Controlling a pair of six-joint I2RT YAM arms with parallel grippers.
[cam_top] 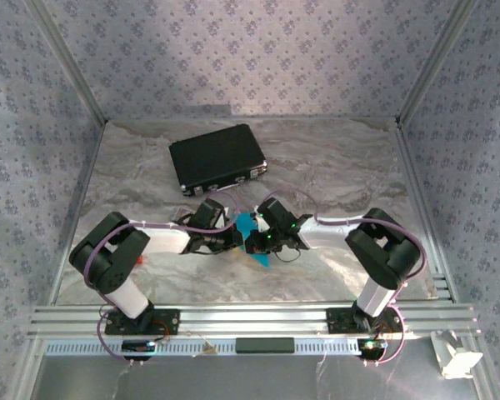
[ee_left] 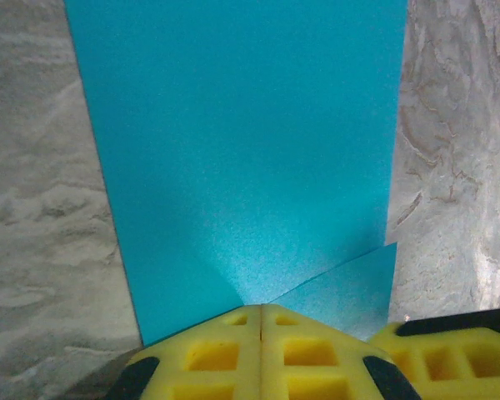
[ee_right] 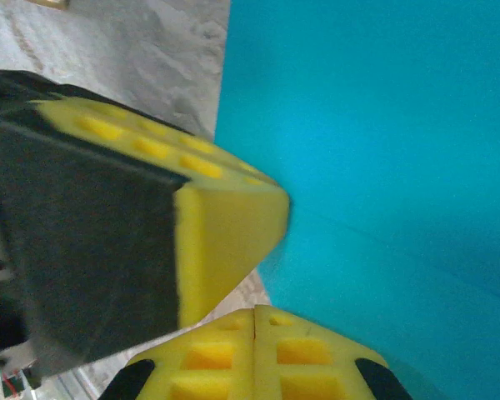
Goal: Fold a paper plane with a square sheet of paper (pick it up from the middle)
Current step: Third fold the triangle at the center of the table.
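The cyan-blue square sheet of paper [cam_top: 249,224] lies at the table's middle, between the two arms. My left gripper [cam_top: 233,240] and right gripper [cam_top: 265,239] meet over it and hide part of it. In the left wrist view the left gripper [ee_left: 261,307] is shut, its tips against the sheet [ee_left: 242,142]. A crease runs from the tips to the right, with a flap [ee_left: 354,287] below it. The right gripper [ee_right: 254,310] is shut too, at the sheet's [ee_right: 383,167] edge. Whether either nips the paper I cannot tell. No paper plane shape shows.
A black case [cam_top: 217,157] lies at the back, left of centre. A small red block [cam_top: 142,261] sits by the left arm. The left gripper's finger [ee_right: 225,233] stands close beside the right gripper's tips. Patterned walls close in three sides.
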